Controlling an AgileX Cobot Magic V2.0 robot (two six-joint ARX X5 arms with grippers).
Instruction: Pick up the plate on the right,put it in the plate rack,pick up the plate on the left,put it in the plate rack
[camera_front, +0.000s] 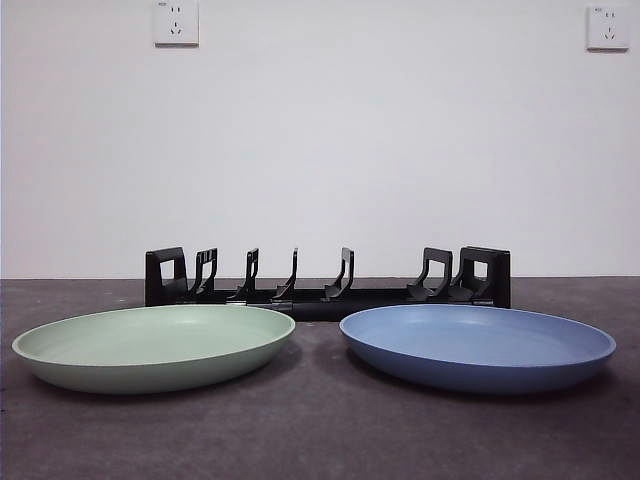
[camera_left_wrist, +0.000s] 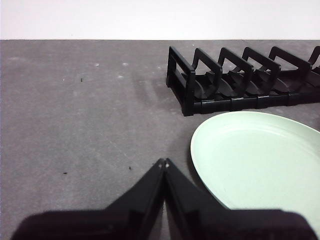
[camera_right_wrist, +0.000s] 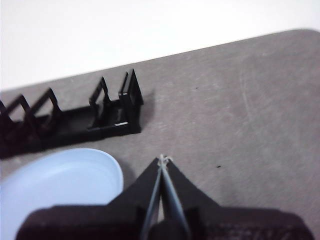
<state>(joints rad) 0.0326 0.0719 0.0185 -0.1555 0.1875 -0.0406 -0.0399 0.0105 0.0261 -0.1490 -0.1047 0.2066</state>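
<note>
Both our pincers, left (camera_left_wrist: 163, 162) and right (camera_right_wrist: 162, 159), closed, empty. Blue plate (camera_front: 478, 345) lies flat; low rim may slip.

2 plates lie flat on the table (camera_front: 320, 440), the left plate (camera_front: 155, 345) beside the right plate (camera_front: 478, 345), apart. The rack (camera_front: 328, 280) stands behind both, seemingly just clear of them, nothing in its slots.
</note>
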